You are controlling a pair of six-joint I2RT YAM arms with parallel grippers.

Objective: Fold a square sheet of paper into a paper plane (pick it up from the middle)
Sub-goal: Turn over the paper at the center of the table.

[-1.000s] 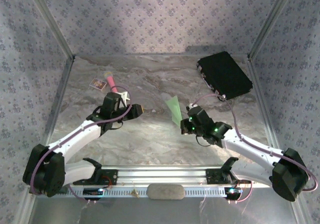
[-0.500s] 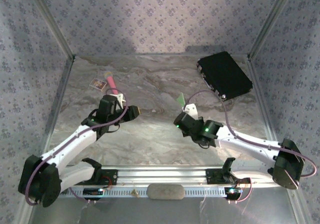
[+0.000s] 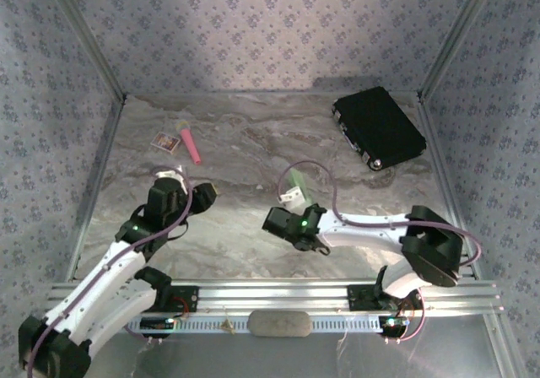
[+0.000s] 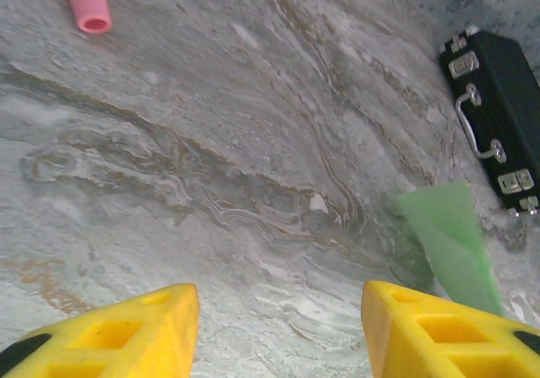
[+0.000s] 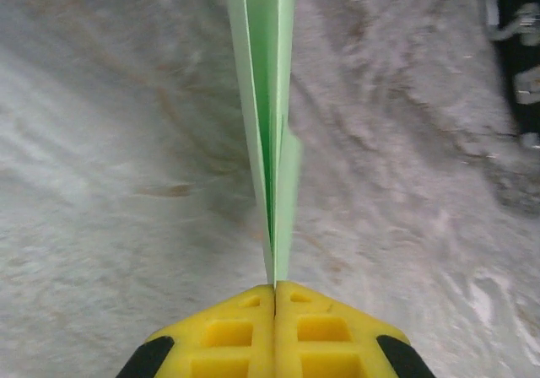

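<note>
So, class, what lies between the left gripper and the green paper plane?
Just bare marbled table. In the left wrist view, the left gripper faces the paper plane across a stretch with nothing lying on it.

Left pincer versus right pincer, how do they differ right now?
The left pincer stands open and empty; the right pincer is shut on the folded green paper. The left pincer faces bare table; the right pincer has paper sticking out edge-on ahead. Both have yellow fingers.
</note>
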